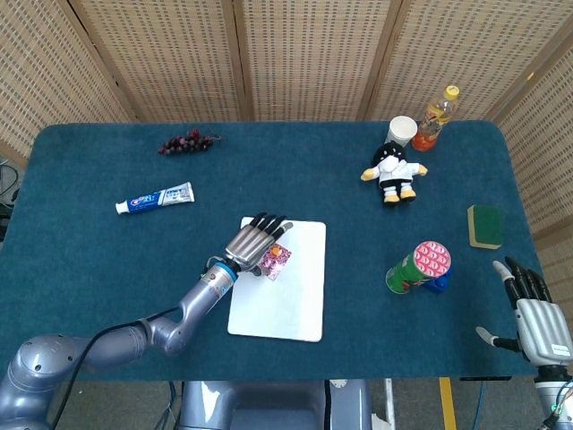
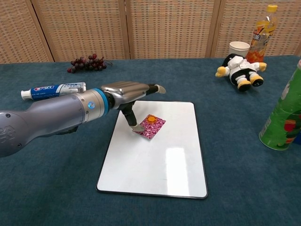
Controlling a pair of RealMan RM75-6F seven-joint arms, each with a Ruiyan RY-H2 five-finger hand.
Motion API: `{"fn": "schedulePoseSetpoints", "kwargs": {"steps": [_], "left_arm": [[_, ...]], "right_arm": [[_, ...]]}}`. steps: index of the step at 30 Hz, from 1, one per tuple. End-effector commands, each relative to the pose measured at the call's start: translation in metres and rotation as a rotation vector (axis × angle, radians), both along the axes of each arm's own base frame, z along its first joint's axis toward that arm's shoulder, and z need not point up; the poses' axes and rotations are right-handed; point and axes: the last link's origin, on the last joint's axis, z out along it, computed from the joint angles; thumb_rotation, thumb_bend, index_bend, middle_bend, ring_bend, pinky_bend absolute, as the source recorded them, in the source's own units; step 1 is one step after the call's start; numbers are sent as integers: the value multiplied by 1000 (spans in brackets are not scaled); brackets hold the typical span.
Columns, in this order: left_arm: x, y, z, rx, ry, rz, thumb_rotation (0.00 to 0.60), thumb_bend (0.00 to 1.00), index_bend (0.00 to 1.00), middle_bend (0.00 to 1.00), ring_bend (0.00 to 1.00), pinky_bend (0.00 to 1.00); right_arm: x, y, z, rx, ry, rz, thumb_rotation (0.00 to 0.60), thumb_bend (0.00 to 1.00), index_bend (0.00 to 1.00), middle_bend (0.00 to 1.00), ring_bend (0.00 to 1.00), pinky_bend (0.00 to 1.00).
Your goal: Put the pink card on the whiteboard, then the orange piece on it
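The whiteboard [image 2: 164, 165] [image 1: 291, 300] lies flat at the table's middle. On its upper left part rests the pink patterned card [image 2: 151, 128] [image 1: 279, 258]. The small orange piece [image 2: 151, 118] sits on the card's far end. My left hand [image 2: 129, 92] [image 1: 255, 240] hovers over the card's left side with its fingers stretched out above the piece and the thumb pointing down beside the card; it holds nothing. In the head view this hand leaves the piece in sight. My right hand [image 1: 535, 321] hovers at the table's near right corner, fingers spread and empty.
A toothpaste tube [image 2: 52, 89] and grapes [image 2: 87, 63] lie at the left. A plush doll [image 2: 240, 69], white cup [image 2: 239, 48] and orange drink bottle [image 2: 261, 34] stand at the far right. A green can [image 2: 282, 117] and a green sponge [image 1: 485, 225] sit on the right.
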Motion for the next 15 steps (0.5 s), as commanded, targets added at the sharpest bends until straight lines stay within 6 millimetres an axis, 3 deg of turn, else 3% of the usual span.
{"fn": "schedulePoseSetpoints", "kwargs": {"steps": [1, 6, 15], "left_arm": [[-2, 0, 12, 23, -27, -3, 600, 194, 0, 0, 0, 0], [-24, -7, 61, 117, -65, -16, 600, 138, 0, 0, 0, 0], [-121, -45, 177, 357, -43, 112, 600, 101, 0, 0, 0, 0]], "right_arm": [[0, 0, 0, -1, 0, 1, 600, 0, 0, 0, 0, 0], [0, 0, 0, -3, 1, 2, 600, 0, 0, 0, 0, 0], [1, 1, 0, -12, 6, -2, 600, 0, 0, 0, 0, 0]]}}
